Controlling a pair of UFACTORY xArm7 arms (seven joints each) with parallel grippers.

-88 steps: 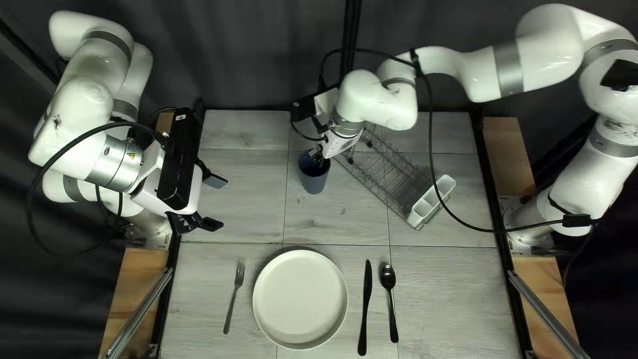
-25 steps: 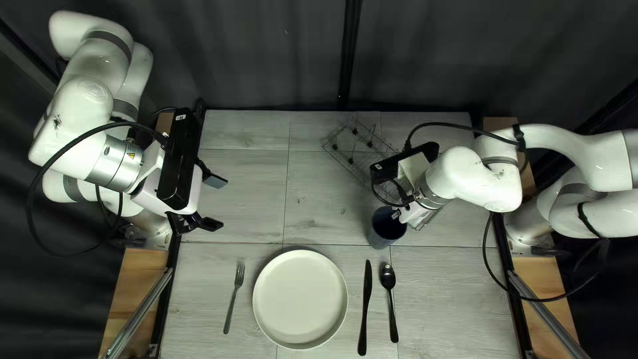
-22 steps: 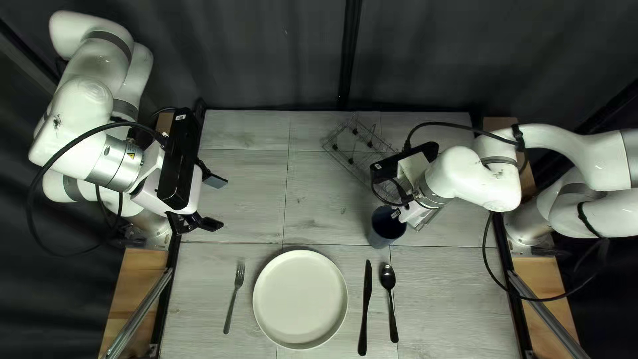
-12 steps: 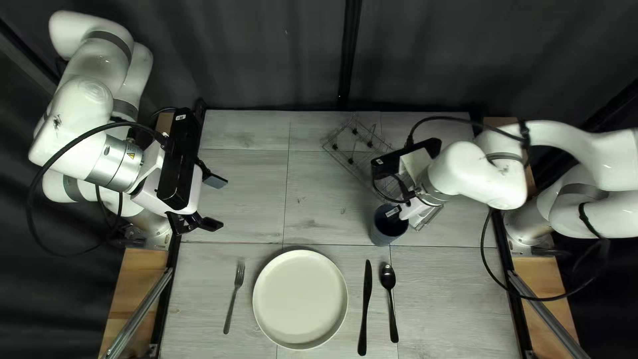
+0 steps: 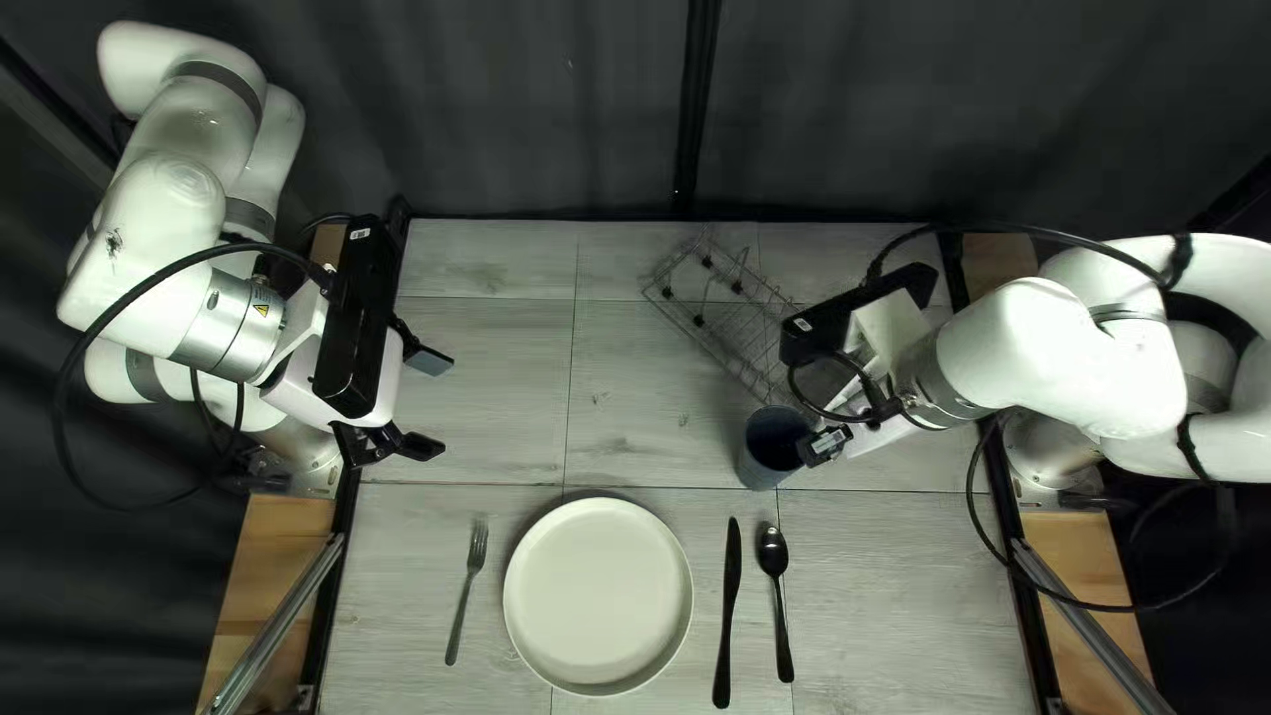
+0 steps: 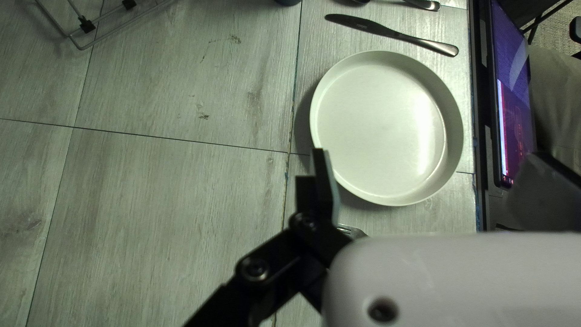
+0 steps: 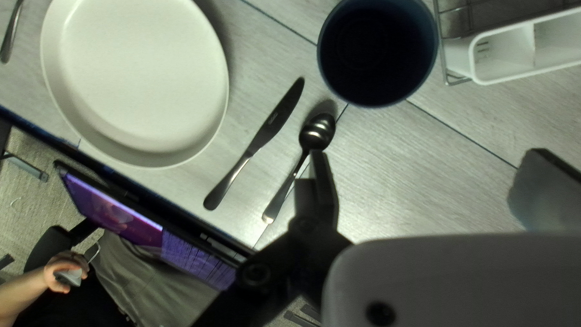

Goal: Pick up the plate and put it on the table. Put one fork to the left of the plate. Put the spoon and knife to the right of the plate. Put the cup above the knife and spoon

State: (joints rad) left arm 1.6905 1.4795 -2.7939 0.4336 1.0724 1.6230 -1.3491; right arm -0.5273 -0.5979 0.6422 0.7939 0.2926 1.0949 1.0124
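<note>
Grey wood-grained worktop point(image 5: 464, 331), dark curtain point(image 5: 530, 106) behind. Blue cup point(image 5: 763, 458), dark inside, stands beyond the plate point(image 5: 596, 596), rightward; wire rack point(image 5: 728, 321) farther back. Fork point(image 5: 464, 596)'s left of the plate; knife point(image 5: 727, 609), then spoon point(image 5: 781, 609), right. Left claw point(image 5: 430, 404) gapes; right claw point(image 5: 824, 444), spread too, hangs beside the cup.

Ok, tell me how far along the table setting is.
Looks done: the round cream plate is on the table, silver metal fork to its left, dark metal knife and spoon to its right, dark blue cup above them. In hand: nothing; the right gripper and left gripper have open jaws. Left: probably just withdrawing the right arm.
</note>
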